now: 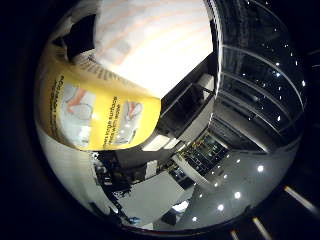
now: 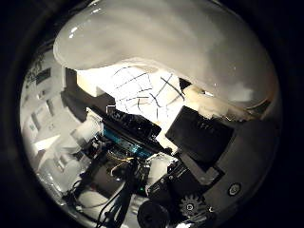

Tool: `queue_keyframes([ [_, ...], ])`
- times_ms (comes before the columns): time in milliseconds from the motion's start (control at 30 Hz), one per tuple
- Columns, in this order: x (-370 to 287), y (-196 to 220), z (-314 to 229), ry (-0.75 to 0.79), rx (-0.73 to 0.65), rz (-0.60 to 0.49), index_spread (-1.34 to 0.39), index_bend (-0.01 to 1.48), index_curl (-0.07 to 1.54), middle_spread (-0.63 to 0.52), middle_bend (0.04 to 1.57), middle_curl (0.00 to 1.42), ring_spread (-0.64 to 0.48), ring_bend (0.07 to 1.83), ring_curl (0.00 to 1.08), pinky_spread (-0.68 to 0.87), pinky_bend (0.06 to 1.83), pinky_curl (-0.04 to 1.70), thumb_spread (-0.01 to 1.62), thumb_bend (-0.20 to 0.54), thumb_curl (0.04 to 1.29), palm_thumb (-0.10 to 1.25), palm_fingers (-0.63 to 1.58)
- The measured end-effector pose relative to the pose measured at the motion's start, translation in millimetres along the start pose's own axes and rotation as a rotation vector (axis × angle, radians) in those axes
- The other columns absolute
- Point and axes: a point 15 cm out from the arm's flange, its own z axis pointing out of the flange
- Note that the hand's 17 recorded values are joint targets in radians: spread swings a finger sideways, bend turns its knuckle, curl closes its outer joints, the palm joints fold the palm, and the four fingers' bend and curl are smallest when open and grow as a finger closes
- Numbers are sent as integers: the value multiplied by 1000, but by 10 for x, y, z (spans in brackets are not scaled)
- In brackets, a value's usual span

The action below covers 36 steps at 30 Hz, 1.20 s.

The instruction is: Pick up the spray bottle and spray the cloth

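Observation:
The spray bottle (image 1: 95, 117) lies right against my palm, its yellow label and white body filling much of the little finger side view. Its glossy white head (image 2: 166, 42) arches across the thumb side view. My right hand (image 2: 199, 137) shows as black and white finger parts curled close under the bottle's head, with a geared part further along. Beyond the fingers and below the bottle's head lies the cloth (image 2: 142, 92), white with thin dark check lines, brightly lit. Whether a finger rests on the trigger is hidden.
A white table top (image 1: 150, 195) and dark furniture (image 1: 185, 107) lie beyond the bottle. A ceiling with rows of small lights (image 1: 240, 190) shows in the little finger side view. Pale shelving or boxes (image 2: 42, 128) stand beside the work area.

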Motion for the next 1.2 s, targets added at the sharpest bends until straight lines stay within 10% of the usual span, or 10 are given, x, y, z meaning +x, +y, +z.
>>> queue_keyframes([
  [567, -132, -220, 231, -51, 5, 5, -198, 1161, 763, -71, 1374, 602, -154, 1490, 585, -206, 989, 1423, 686, -16, 929, 1095, 1192],
  [1200, -507, -599, -1185, -673, 448, 124, -200, 1160, 765, -72, 1374, 604, -153, 1494, 585, -182, 993, 1423, 669, -17, 935, 1097, 1187],
])
